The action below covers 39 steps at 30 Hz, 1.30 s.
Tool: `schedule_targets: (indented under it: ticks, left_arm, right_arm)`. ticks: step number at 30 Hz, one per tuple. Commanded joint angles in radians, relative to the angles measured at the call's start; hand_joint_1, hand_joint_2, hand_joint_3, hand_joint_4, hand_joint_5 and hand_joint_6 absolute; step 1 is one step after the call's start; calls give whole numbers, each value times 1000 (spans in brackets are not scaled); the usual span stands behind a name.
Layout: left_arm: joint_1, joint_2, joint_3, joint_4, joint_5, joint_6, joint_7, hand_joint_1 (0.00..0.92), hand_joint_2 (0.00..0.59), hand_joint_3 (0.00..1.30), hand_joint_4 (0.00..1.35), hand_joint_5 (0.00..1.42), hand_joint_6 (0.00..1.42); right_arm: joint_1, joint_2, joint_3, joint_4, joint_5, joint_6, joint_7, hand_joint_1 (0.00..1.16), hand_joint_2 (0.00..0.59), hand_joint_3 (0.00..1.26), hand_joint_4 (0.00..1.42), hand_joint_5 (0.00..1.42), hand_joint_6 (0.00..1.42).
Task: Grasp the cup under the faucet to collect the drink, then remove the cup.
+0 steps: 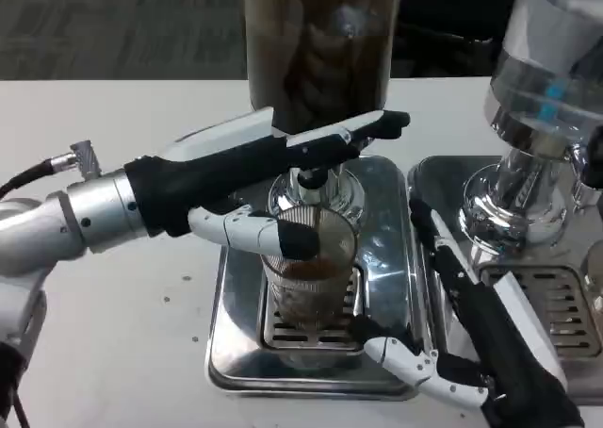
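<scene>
- Closest to the camera, lower right of the frame: the right hand [471,353] is lying low along the right edge of the steel drip tray [240,353]. Its fingers are spread apart and holding nothing, with the black thumb tip near the cup's base and the long fingers pointing up along the tray's right edge.
- Middle of the frame: the ribbed glass cup [311,277] stands upright on the tray's grate, with some brown drink in the bottom.
- The left hand [254,178] comes in from the left and is held open at the cup's rim; thumb on the near side, long fingers reaching past it.
- Right above the cup sits the faucet [311,178], under the brown drink dispenser [320,41] at top centre.
- Far right: a second clear dispenser [551,79] over its own tray [556,296], all on the white table [113,334].
</scene>
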Motion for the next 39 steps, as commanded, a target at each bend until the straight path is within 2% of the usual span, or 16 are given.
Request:
schedule_targets:
  ticks: [1, 6, 16, 39]
  left_arm:
    - [54, 27, -32, 8, 67, 33, -29, 0, 21, 20, 0, 0, 0]
    - [62, 35, -29, -3, 64, 38, -27, 0, 21, 23, 0, 0, 0]
    - [68, 38, -26, -11, 63, 45, -24, 0, 25, 25, 0, 0, 0]
    - [83, 45, 2, -31, 2, 105, -37, 0, 26, 25, 0, 0, 0]
  right_arm:
    - [-35, -12, 1, 34, 23, -2, 40, 712, 192, 0, 0, 0, 0]
    - [-71, -8, 0, 84, 49, -21, 62, 721, 190, 0, 0, 0, 0]
    - [-103, 22, -8, 148, 67, -34, 51, 726, 185, 0, 0, 0, 0]
    - [-240, 46, -23, 263, 125, -13, 89, 719, 199, 0, 0, 0, 0]
